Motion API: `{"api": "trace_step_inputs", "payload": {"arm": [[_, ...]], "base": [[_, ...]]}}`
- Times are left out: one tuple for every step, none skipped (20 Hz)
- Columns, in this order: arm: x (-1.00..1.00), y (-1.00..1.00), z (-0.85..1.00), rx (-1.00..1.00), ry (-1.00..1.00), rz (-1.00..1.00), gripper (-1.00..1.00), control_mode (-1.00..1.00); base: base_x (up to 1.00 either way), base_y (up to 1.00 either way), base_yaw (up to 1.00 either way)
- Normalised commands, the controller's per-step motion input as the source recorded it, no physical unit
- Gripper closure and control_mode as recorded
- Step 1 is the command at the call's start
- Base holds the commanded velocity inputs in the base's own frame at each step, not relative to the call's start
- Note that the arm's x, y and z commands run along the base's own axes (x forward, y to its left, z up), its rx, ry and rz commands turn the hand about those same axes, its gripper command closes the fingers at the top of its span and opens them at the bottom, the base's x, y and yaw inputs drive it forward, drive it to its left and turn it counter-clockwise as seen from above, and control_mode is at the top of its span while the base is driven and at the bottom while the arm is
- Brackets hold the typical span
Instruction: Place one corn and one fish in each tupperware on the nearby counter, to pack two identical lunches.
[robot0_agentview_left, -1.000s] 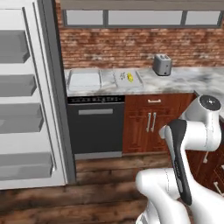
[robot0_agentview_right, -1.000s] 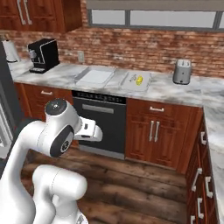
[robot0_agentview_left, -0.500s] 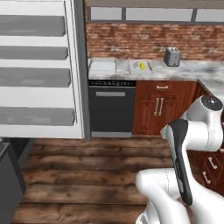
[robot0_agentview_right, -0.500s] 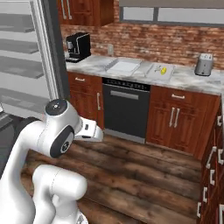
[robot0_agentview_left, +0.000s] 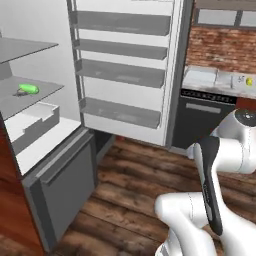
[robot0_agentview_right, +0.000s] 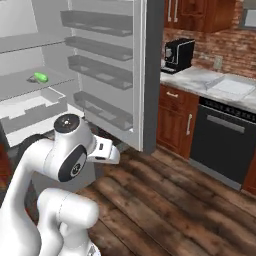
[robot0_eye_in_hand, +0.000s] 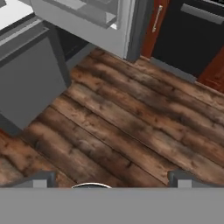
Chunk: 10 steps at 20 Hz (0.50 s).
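A bright green corn cob (robot0_agentview_left: 27, 89) lies on a shelf inside the open fridge, at the left; the right base view has the same cob (robot0_agentview_right: 40, 77). A small dark shape beside it is too small to name, so I cannot pick out a fish. Far right on the marbled counter (robot0_agentview_left: 215, 85) sit two pale tupperware trays (robot0_agentview_left: 200, 76) with a yellow corn cob (robot0_agentview_left: 248, 80) in one of them. One tray (robot0_agentview_right: 232, 86) shows on the counter (robot0_agentview_right: 192, 77). My gripper (robot0_eye_in_hand: 111, 180) hangs open over the wooden floor, holding nothing.
The fridge door (robot0_agentview_left: 125, 65) with several grey shelves stands swung open ahead. A grey freezer drawer (robot0_eye_in_hand: 30, 74) is low at the left. A black dishwasher (robot0_agentview_right: 225, 142) and red-brown cabinets (robot0_agentview_right: 175, 115) line the right. A coffee machine (robot0_agentview_right: 177, 54) stands on the counter.
The whole picture has swung left as the base turned: the counter has slid to the right edge and the open fridge has come into view. The arm's pose and the open jaws are unchanged.
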Motion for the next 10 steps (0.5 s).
{"api": "trace_step_inputs", "payload": {"arm": [[0.00, 0.00, 0.00, 0.00, 0.00, 0.00, -1.00, 1.00], [0.00, 0.00, 0.00, 0.00, 0.00, 0.00, -1.00, 1.00], [0.00, 0.00, 0.00, 0.00, 0.00, 0.00, -1.00, 1.00], [0.00, 0.00, 0.00, 0.00, 0.00, 0.00, -1.00, 1.00], [0.00, 0.00, 0.00, 0.00, 0.00, 0.00, -1.00, 1.00], [0.00, 0.00, 0.00, 0.00, 0.00, 0.00, -1.00, 1.00], [0.00, 0.00, 0.00, 0.00, 0.00, 0.00, -1.00, 1.00], [0.00, 0.00, 0.00, 0.00, 0.00, 0.00, -1.00, 1.00], [0.00, 0.00, 0.00, 0.00, 0.00, 0.00, -1.00, 1.00], [0.00, 0.00, 0.00, 0.00, 0.00, 0.00, -1.00, 1.00]], "base": [[0.12, 0.69, 0.59], [0.23, 0.68, 0.58], [0.33, 0.64, 0.58], [0.44, 0.56, 0.57], [0.54, 0.49, 0.55], [0.58, 0.45, 0.53], [0.59, 0.41, 0.52], [0.61, 0.38, 0.52], [0.65, 0.34, 0.51], [0.69, 0.27, 0.49]]}}
